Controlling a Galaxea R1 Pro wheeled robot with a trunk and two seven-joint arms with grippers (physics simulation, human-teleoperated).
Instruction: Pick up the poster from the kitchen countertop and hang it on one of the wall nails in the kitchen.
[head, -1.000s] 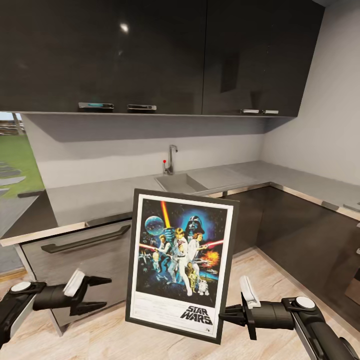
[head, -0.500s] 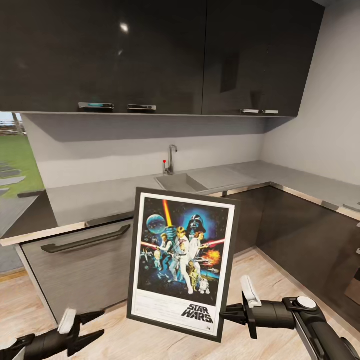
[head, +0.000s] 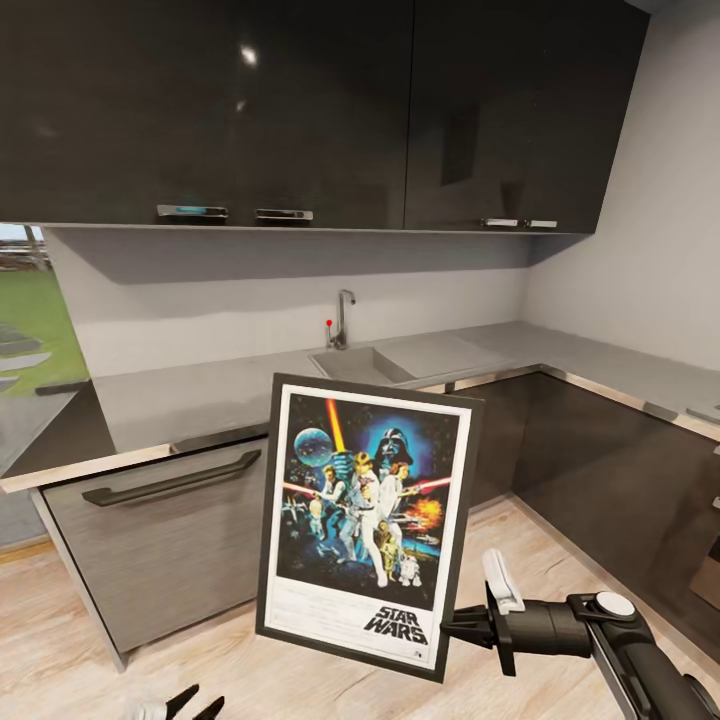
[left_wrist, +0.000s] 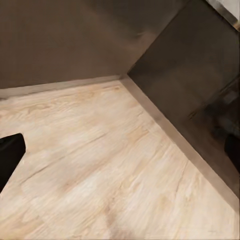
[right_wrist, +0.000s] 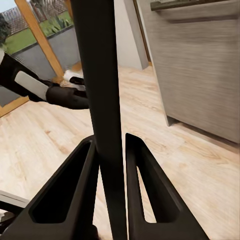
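Note:
The black-framed Star Wars poster (head: 365, 522) stands upright in the air in front of the lower cabinets. My right gripper (head: 447, 628) is shut on the lower right edge of its frame. In the right wrist view the frame's black edge (right_wrist: 102, 90) runs between the two fingers (right_wrist: 75, 185). Behind the poster lies the grey kitchen countertop (head: 190, 398) with its sink (head: 352, 366) and tap (head: 344, 314). My left gripper (head: 198, 704) is low at the bottom edge of the head view, open and empty, over the wooden floor (left_wrist: 110, 165).
A small red-headed pin (head: 328, 323) sticks out of the wall beside the tap. Dark upper cabinets (head: 300, 110) hang above the counter. A grey drawer front with a long handle (head: 170, 480) is at the left, and dark cabinets (head: 600, 480) run along the right.
My left arm has dropped down and back, so only its fingertips remain at the bottom of the head view. The poster and right gripper have barely moved.

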